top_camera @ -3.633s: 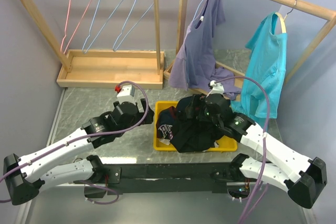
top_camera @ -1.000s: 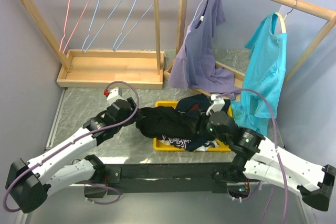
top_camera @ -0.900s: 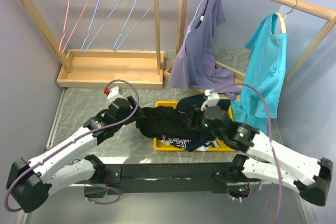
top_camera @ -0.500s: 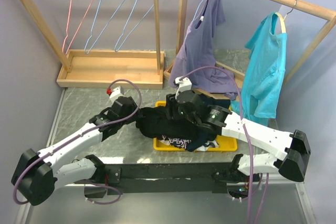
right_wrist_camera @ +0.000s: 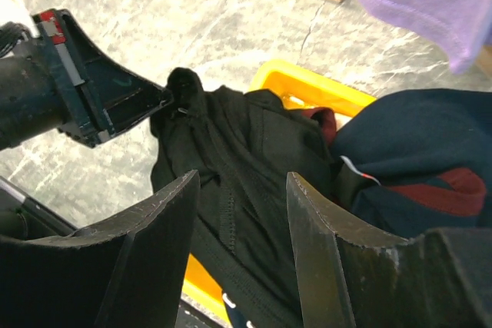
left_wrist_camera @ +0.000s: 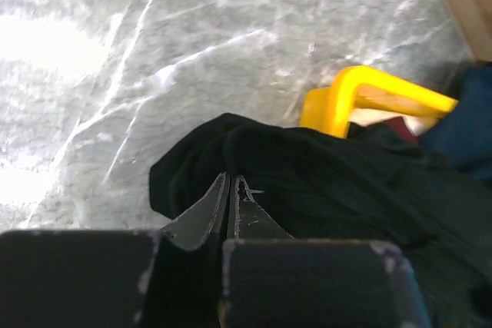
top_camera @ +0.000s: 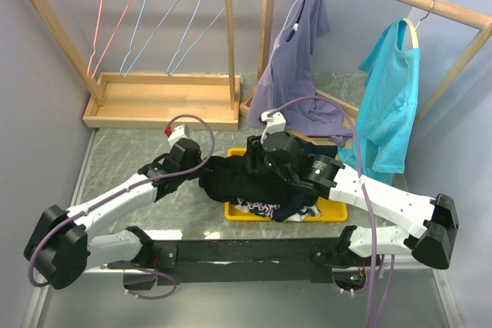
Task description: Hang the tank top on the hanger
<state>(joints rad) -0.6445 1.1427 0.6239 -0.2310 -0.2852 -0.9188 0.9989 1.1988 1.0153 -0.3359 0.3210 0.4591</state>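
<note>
From above and behind the arms [top_camera: 115, 201] we look down on the whole desk [top_camera: 108, 151]. The left wrist view rides close behind the left pincer [left_wrist_camera: 229, 182], facing the top [left_wrist_camera: 346, 182] and bin [left_wrist_camera: 350, 90] ahead of it. The right wrist view, behind the right pincer [right_wrist_camera: 242, 180], shares both.

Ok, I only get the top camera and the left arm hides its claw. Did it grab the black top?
Observer: Yes. In the left wrist view the left gripper is shut on a fold at the edge of the tank top.
Operator: Where is that bit?
Observer: Over the marble table, just outside the corner of the yellow bin.
Operator: And on the other side?
Observer: The right wrist view shows the right gripper open, with the tank top below it.
</note>
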